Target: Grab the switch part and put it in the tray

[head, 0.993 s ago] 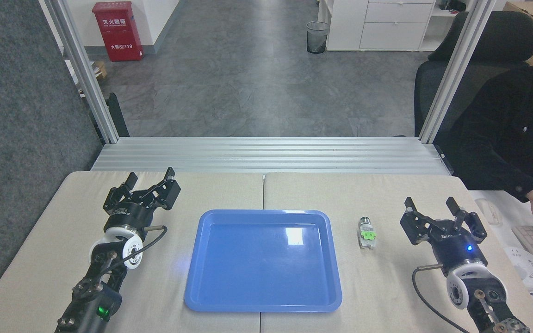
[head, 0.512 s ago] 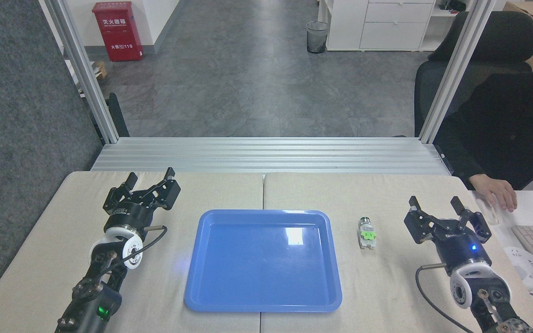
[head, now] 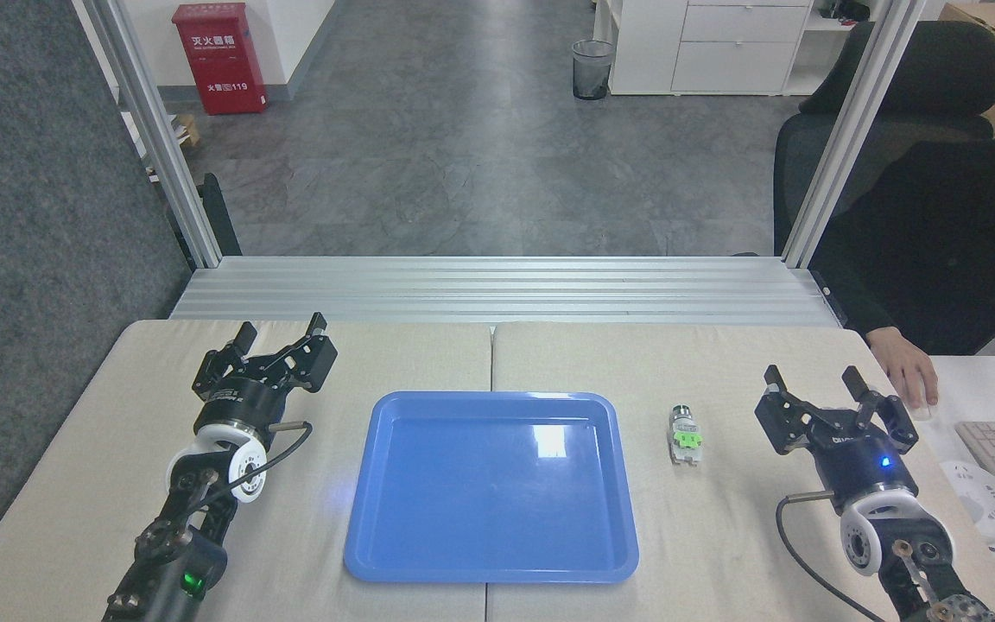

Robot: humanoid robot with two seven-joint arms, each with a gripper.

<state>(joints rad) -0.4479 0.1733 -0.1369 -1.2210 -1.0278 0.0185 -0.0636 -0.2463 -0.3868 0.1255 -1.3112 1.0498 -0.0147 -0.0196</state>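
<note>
Two grippers sat with jaws released: left gripper (head: 282, 339) at left of frame, right gripper (head: 815, 382) at right. Between the latter and the blue tray (head: 491, 566), the switch part (head: 685, 436) lay on the tabletop (head: 713, 536).

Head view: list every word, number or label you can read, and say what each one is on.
"119": on the red cabinet, after Chinese characters too small to read.
White Chinese heading on the same cabinet: blurred, unreadable.
Lettering on the left hand and right hand bodies: too small to read.
</note>
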